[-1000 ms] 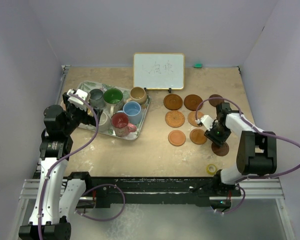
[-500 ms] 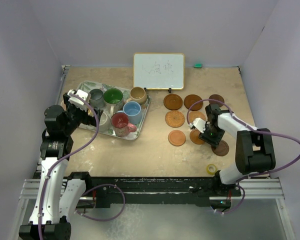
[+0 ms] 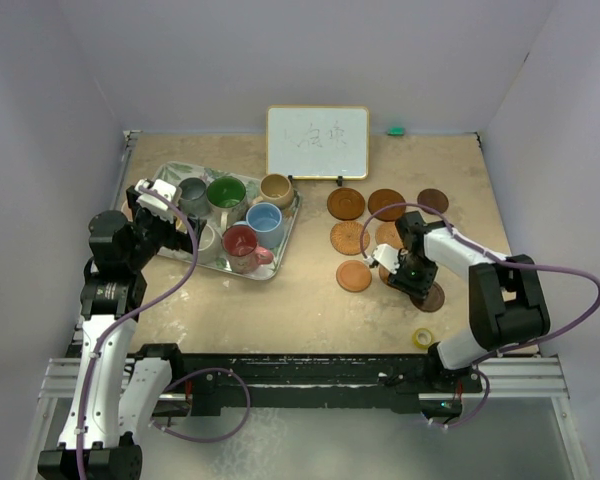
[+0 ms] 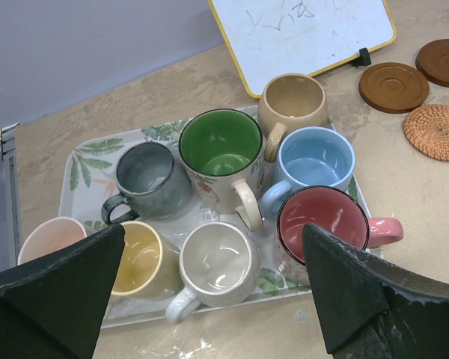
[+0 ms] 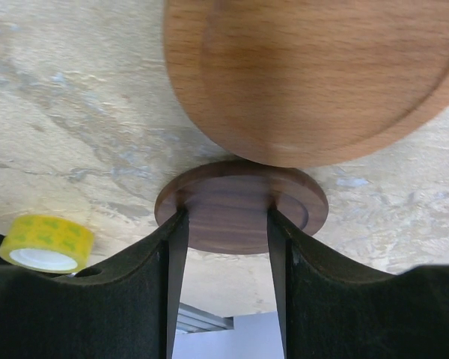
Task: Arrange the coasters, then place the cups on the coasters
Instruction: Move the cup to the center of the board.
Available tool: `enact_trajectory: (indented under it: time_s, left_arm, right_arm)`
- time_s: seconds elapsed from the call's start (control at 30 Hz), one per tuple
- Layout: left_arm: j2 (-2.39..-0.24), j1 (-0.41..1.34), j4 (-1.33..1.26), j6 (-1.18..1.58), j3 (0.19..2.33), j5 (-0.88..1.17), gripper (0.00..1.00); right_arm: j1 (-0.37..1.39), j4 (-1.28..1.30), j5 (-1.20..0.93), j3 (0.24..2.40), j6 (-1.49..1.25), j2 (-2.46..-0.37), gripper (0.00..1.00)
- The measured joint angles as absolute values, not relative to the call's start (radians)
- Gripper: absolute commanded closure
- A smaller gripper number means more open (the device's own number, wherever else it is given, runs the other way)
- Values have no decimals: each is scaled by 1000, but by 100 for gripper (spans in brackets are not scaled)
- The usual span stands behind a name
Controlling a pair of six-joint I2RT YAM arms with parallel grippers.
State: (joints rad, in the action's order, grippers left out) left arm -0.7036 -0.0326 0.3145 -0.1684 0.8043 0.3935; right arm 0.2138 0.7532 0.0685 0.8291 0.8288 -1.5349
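Coaster [image 5: 232, 218] partly behind right fingers [image 5: 173, 288]

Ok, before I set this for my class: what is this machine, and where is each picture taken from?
Two robot arms are bolted at the table's near edge. The overhead picture looks down from behind them: left arm, right arm. The other two come from a camera on each wrist, so the dark shapes are that arm's own fingers. The left fingers are wide open, empty, above a leaf-patterned tray holding eight mugs. Round coasters lie to the right, with a whiteboard at the far edge and a yellow tape roll nearby. The right fingers stand partly apart over a dark brown coaster; whether they grip it is unclear.
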Motion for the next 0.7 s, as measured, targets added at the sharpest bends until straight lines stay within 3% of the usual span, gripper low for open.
enact_trajectory:
  time_s: [0.7]
  left_arm:
    - [-699,-33,315,-168,804,393,1]
  right_arm:
    - [329,879,23,831,799,-1554,50]
